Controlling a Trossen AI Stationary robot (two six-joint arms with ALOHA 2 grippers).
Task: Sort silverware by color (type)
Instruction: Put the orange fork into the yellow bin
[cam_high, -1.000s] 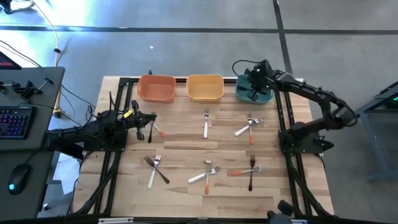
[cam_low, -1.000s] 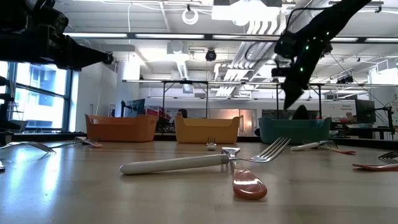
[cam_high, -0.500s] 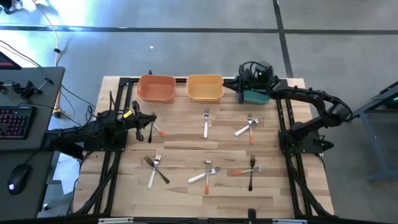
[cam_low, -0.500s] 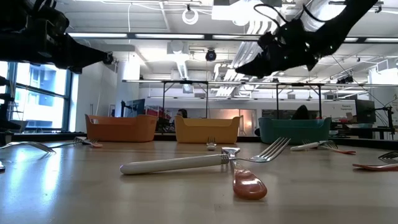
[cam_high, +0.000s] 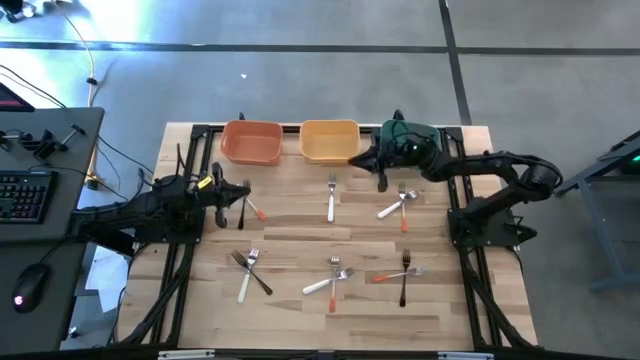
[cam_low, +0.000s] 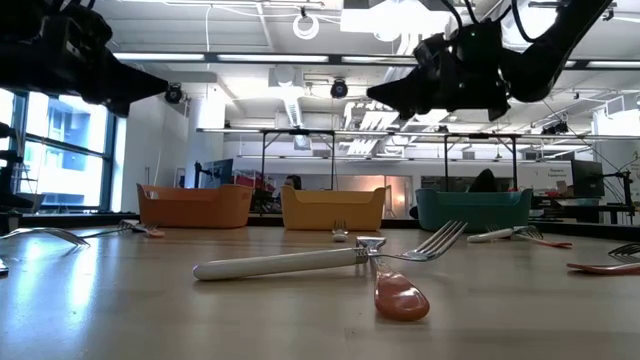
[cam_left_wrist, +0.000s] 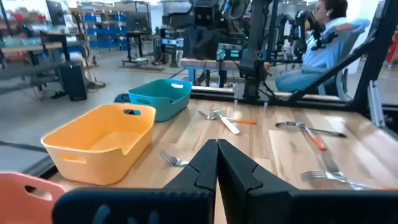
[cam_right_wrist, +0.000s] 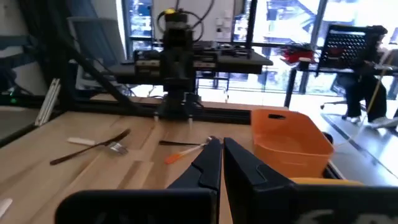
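- Along the counter's (cam_high: 300, 205) far edge sit three bins: salmon (cam_high: 251, 143), yellow (cam_high: 329, 140), teal (cam_high: 412, 135).
- Right tool (cam_high: 381, 181), fingers pressed together and empty, hovers before the teal bin.
- Left tool (cam_high: 243, 192), likewise closed and empty, waits at the left.
- Forks (cam_high: 331, 197) lie scattered across the counter.

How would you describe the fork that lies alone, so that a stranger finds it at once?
Start at the yellow bin, the middle one of three along the table's far edge. Just in front of it lies a white-handled fork, pointing straight at the bin. Every other fork touches or crosses another; this one has no neighbour.
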